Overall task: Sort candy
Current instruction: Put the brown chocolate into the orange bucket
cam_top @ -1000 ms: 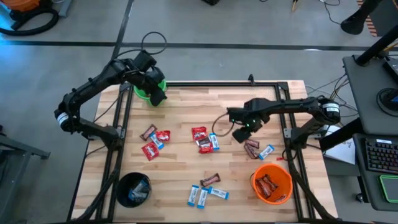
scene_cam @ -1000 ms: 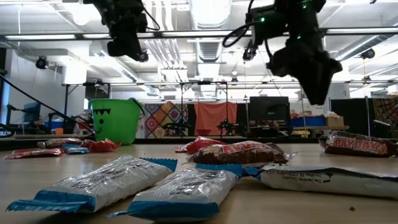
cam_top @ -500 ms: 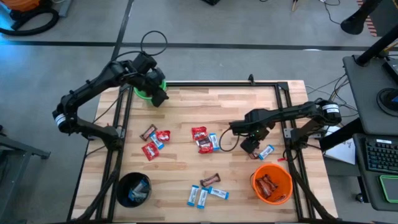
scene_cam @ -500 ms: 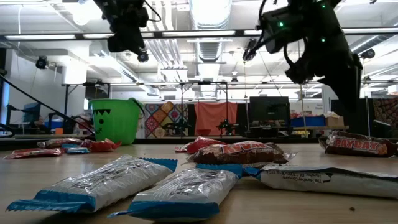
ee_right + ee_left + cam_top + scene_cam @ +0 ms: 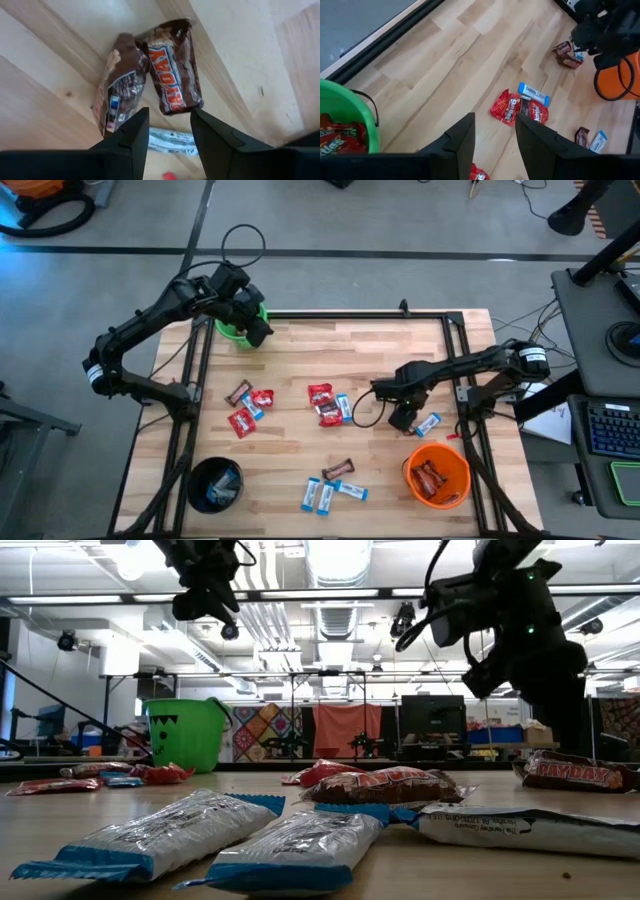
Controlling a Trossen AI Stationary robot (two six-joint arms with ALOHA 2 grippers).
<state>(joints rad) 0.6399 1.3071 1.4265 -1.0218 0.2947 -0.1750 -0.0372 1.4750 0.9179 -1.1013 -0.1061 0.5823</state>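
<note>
**benchrat:** heads up, your right gripper (image 5: 167, 131) is right above two dark brown bars (image 5: 150, 80) lying touching each other, fingers spread w/ nothing between them. Drop as is and imo you pinch both, or nudge one into the blue-and-white packet (image 5: 428, 423) just beside them. Orange bucket (image 5: 440, 476) is near tho, so short carry.

**tworks:** and the left?

**benchrat:** left gripper (image 5: 494, 131) hangs over the green bucket (image 5: 238, 328) at the far corner, fingers apart, empty. Reds already inside. Rest of the candy (image 5: 329, 403) is scattered mid-table.

**tworks:** surface?

**benchrat:** pale wood-plank table (image 5: 360, 350), black frame rail round it. Foil wrappers prob slide on it. Room behind is an open lab, ceiling lights, monitors, a patterned hanging.
</note>
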